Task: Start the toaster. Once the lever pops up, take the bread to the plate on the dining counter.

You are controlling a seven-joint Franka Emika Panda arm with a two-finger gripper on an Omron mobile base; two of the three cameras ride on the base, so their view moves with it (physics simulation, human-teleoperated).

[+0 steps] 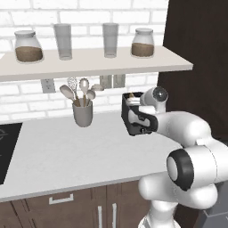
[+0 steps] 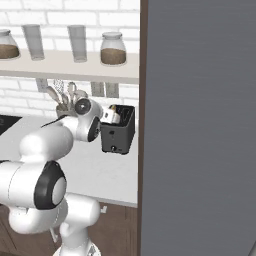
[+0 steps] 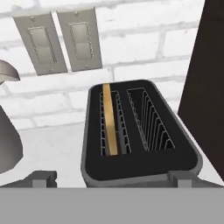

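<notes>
The dark toaster [image 3: 140,168] fills the middle of the hand view, seen from just above and in front, with two top slots. The bread [image 3: 109,120] stands deep in its left slot, only its tan top edge showing. My gripper [image 3: 113,179] is open, its two fingertips spread wide at either side of the toaster's near edge, with nothing between them. In the base views the toaster [image 1: 129,116] [image 2: 120,134] sits at the right end of the wall counter, my hand hovering close against its front upper part. The plate and the dining counter are out of view.
A grey utensil cup [image 1: 83,113] [image 3: 6,144] stands left of the toaster. A shelf [image 1: 89,62] with jars and glasses hangs above. Wall outlets [image 3: 57,39] sit behind. A dark tall cabinet [image 1: 196,58] bounds the right, and a black cooktop [image 1: 6,147] lies far left.
</notes>
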